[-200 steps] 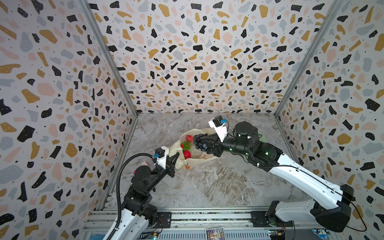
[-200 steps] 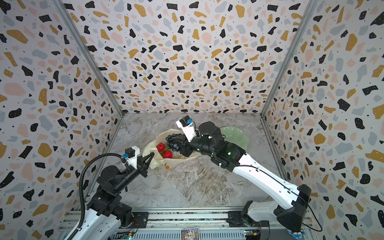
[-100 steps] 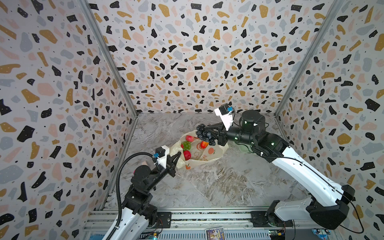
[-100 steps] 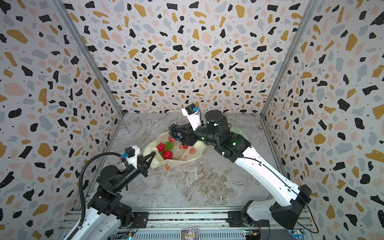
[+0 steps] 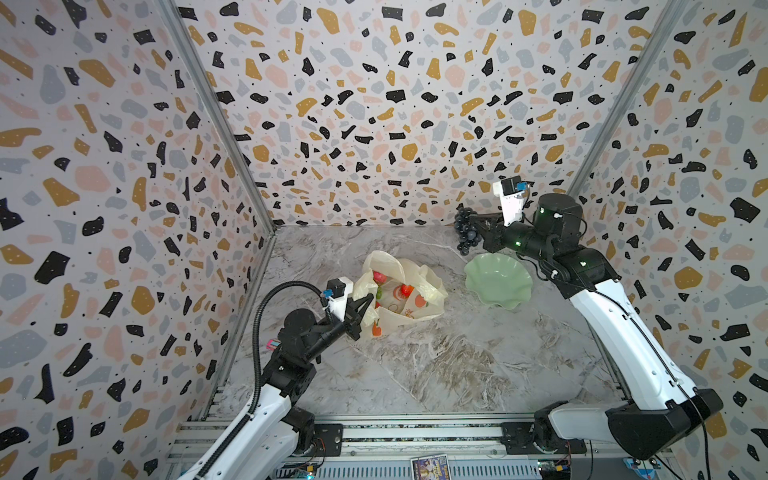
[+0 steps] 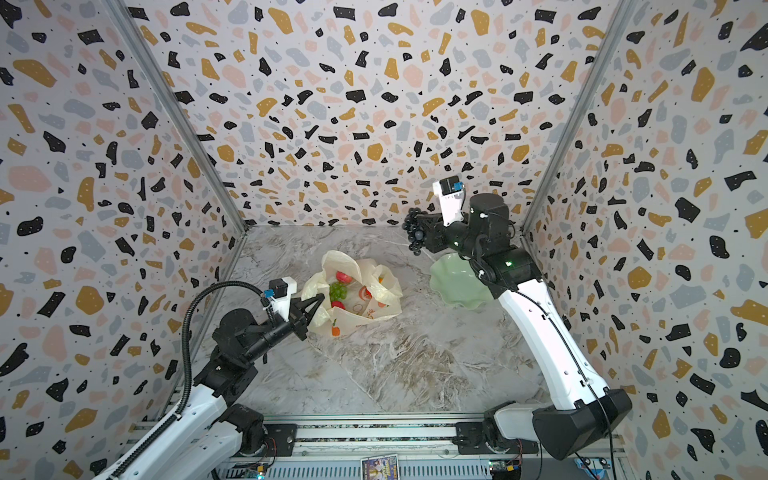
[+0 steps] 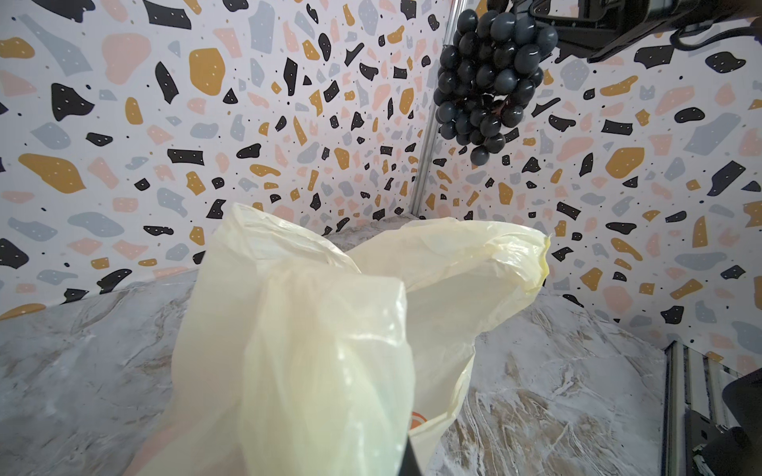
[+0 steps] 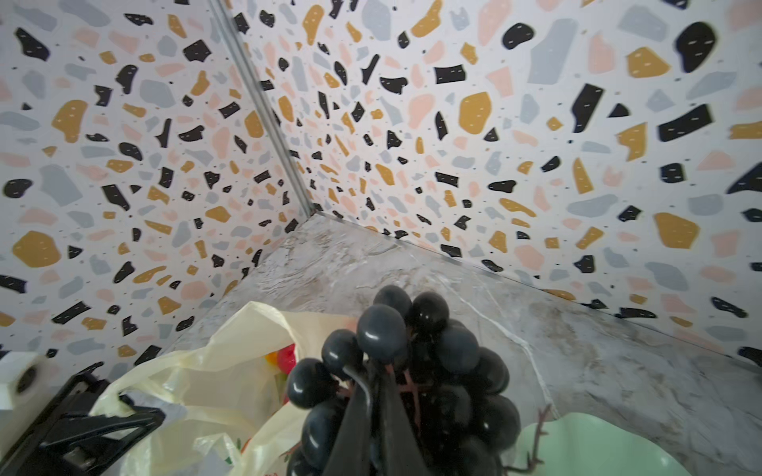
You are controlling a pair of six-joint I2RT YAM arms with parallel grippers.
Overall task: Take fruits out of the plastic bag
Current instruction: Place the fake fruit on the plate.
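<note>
In the thin, translucent cream-yellow plastic bag (image 5: 432,291), slumped open in the middle of the grey marbled tabletop (image 5: 436,365), a glossy red apple (image 5: 378,276) and a green grape bunch (image 5: 379,293) in plain sight. Out of it and aloft near the back wall, a dark grape bunch (image 5: 467,230), clamped in the right hand (image 5: 478,230) and hanging just beyond the far rim of the pale green wavy-edged dish (image 5: 498,286). At the bag's left edge, the left hand (image 5: 368,300), pinched tight on the plastic.
</note>
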